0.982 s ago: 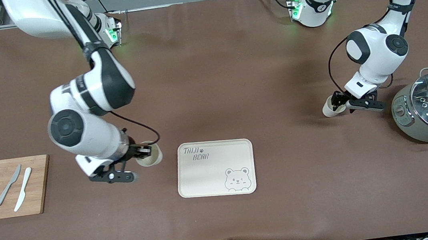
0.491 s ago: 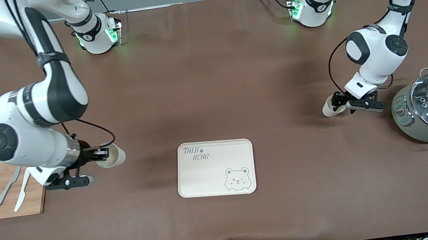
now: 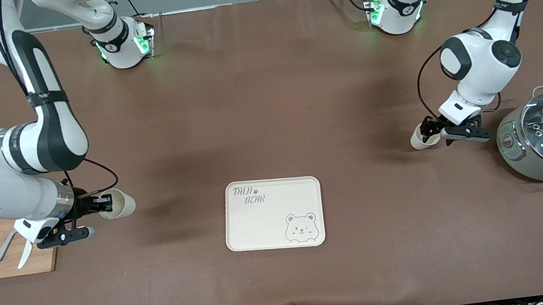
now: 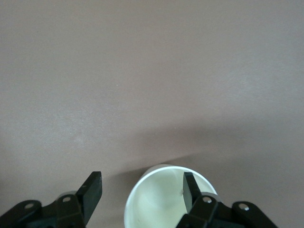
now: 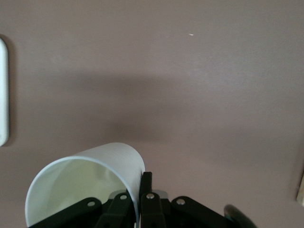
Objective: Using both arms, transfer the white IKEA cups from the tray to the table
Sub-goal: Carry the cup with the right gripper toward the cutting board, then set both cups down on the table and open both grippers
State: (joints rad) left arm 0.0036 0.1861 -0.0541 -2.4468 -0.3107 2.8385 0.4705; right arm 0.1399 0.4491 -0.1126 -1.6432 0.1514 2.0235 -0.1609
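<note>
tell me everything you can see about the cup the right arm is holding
The white cup is a small, plain, handleless tumbler, slightly tapered, smooth and matte cream-white, apparently empty. It is about upright, mouth up, and held off the brown table, beside the wooden cutting board. The right pincer is shut on its rim wall.

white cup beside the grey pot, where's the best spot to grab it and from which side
Pinch the thin wall at the rim of the small cream-white handleless cup, coming from above: it stands upright, mouth open, so one finger goes inside, one outside. The left claw is open there, one finger in the mouth. The right claw pinches the other white cup by its wall likewise.
</note>
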